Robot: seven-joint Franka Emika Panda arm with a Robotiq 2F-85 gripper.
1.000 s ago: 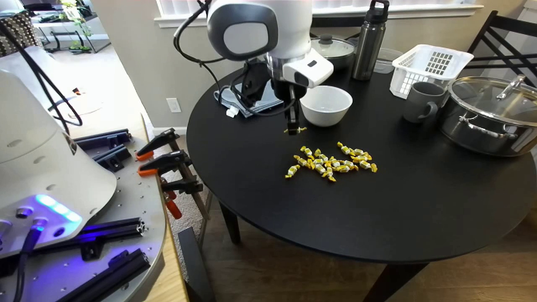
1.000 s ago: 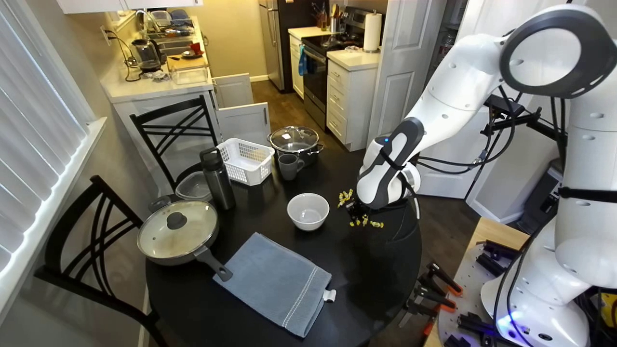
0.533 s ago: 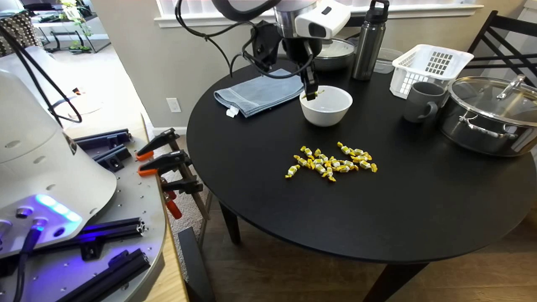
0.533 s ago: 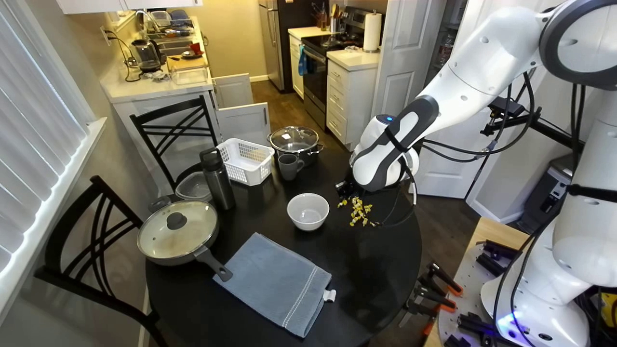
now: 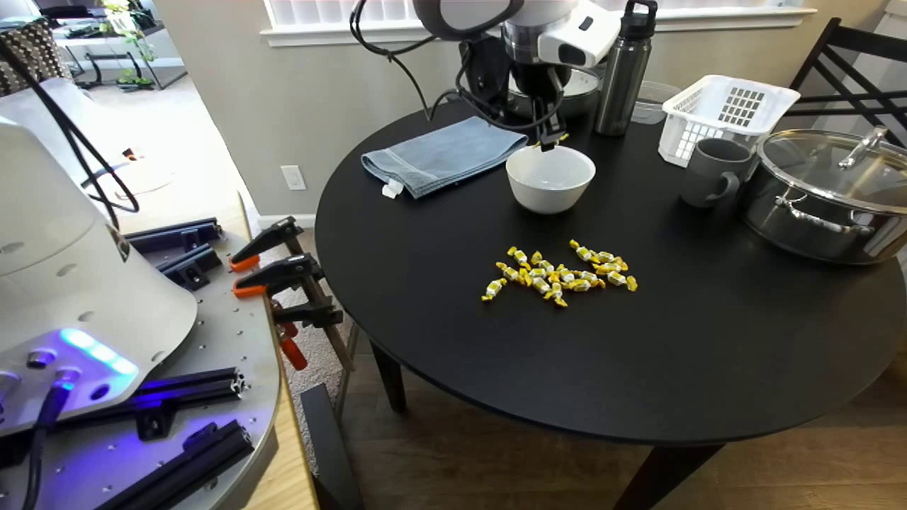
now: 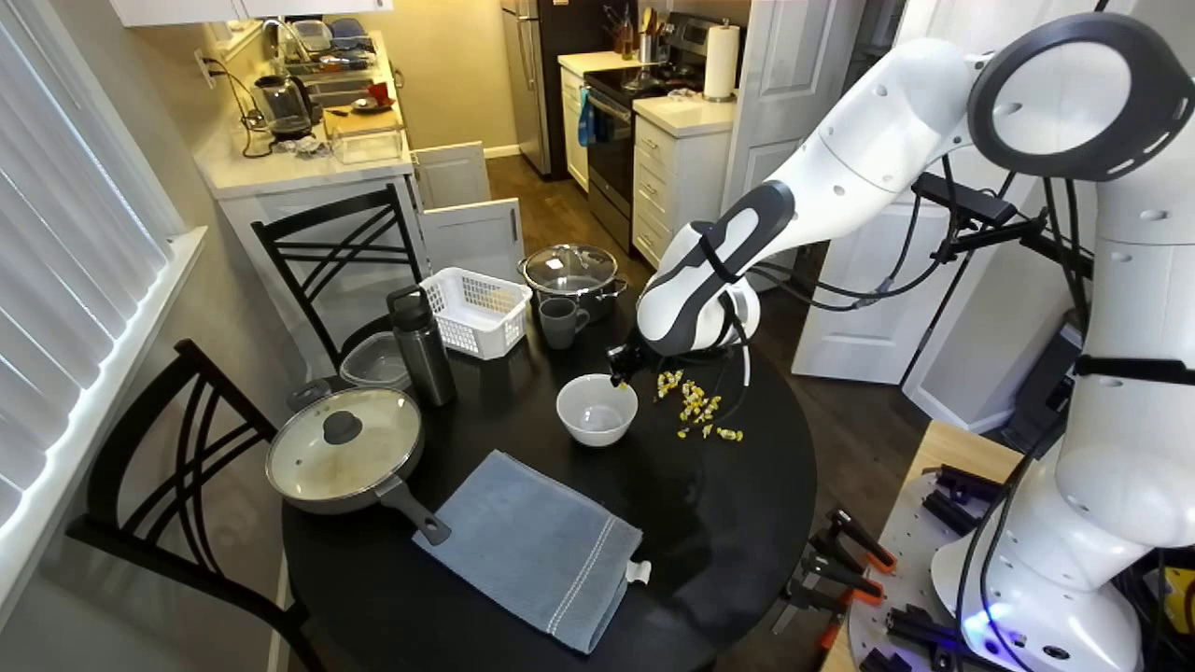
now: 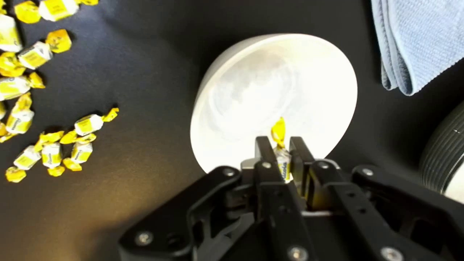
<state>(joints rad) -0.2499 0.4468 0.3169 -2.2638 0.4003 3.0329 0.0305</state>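
Note:
My gripper (image 7: 281, 142) is shut on a yellow-and-white wrapped candy (image 7: 284, 165), whose twisted yellow end sticks out past the fingertips. The white bowl (image 7: 250, 90) lies beneath the fingers in the wrist view. In an exterior view the gripper (image 5: 550, 144) is at the height of the far part of the bowl's rim (image 5: 549, 190). In an exterior view the gripper (image 6: 620, 377) is by the edge of the bowl (image 6: 597, 431). The visible inside of the bowl shows no candy. A loose cluster of several such candies (image 5: 560, 278) lies on the black table, also in the wrist view (image 7: 51, 154).
A folded blue towel (image 5: 446, 157) lies beside the bowl. A lidded pan (image 6: 345, 457), a steel bottle (image 5: 623, 85), a clear container (image 6: 375, 359), a white basket (image 5: 730, 106), a grey mug (image 5: 712, 173) and a large lidded pot (image 5: 822, 205) stand around on the round table.
The gripper, holding the candy, has risen from low over the table beside the bowl and moved across to above the bowl. The bowl and the candies on the table have not moved.

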